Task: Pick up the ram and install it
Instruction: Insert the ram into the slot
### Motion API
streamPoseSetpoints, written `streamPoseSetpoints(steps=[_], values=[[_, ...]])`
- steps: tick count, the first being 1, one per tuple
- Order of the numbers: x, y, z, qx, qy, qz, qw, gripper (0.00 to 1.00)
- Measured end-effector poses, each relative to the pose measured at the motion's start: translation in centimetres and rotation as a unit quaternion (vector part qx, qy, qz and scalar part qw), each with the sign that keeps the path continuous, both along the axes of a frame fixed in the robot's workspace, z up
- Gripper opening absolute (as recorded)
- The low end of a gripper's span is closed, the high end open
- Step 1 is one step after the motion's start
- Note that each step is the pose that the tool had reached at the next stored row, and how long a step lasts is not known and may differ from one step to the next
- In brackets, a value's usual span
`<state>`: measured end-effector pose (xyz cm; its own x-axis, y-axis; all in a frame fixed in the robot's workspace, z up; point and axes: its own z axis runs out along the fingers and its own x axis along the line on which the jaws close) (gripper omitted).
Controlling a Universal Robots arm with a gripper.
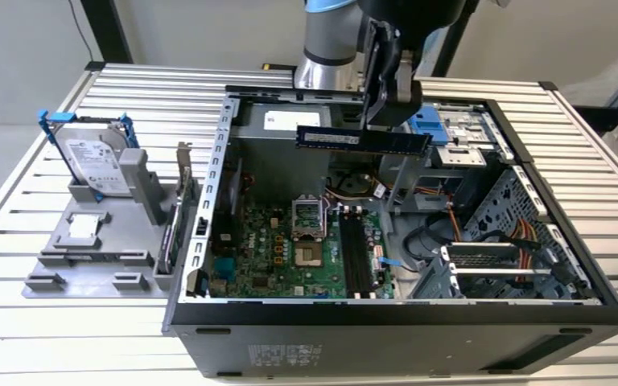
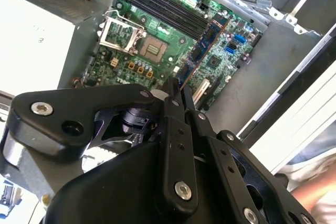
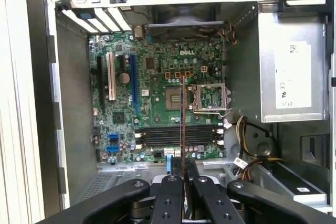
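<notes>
Step in hand: carry phase, w/ the pick already done. The hand (image 1: pixel 386 127) is clamped on the ram (image 1: pixel 363 140), fingers pinching its flat faces near the middle of its length. The stick hangs long edge down, above the open PC case (image 1: pixel 395 310), toward the far end of it in the exterior view. It's well clear of the mobo (image 1: pixel 277 249) and touches nothing else.

In the first wrist view the ram (image 3: pixel 182 124) shows edge-on as a thin line running out from between the fingers (image 3: pixel 170 198); in the second its flat face shows at a slant. Below it lies the CPU socket (image 3: pixel 210 98) and the bank of memory slots (image 3: pixel 178 135). The slots look empty (latch positions too small to tell).

Orientation matters here. In the first wrist view the stick crosses the slots at roughly a right angle, and the exterior view agrees: the ram runs across the case while the memory slots (image 1: pixel 354 257) run near-to-far.

My read on what seating calls for: approx a quarter turn about the vertical so the stick lies along a slot. Then shift over that slot, keep the edge level, match notch to key, and press straight down evenly. Tilt or offset would jam a corner.

Off to the side on the bench (image 1: pixel 73 338), the hard drive (image 1: pixel 96 165) sits in its holder, not involved.
</notes>
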<state>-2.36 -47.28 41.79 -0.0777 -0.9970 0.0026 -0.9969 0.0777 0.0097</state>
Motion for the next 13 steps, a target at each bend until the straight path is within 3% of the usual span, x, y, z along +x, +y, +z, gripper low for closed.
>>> streamPoseSetpoints(steps=[4,10,13], values=[[0.24,0.34,-0.03,-0.0001,0.0,0.0,1.0,0.0],[0.39,1.63,-0.08,0.0,0.0,0.0,1.0,0.0],[0.39,1.69,-0.09,0.0,0.0,0.0,1.0,0.0]])
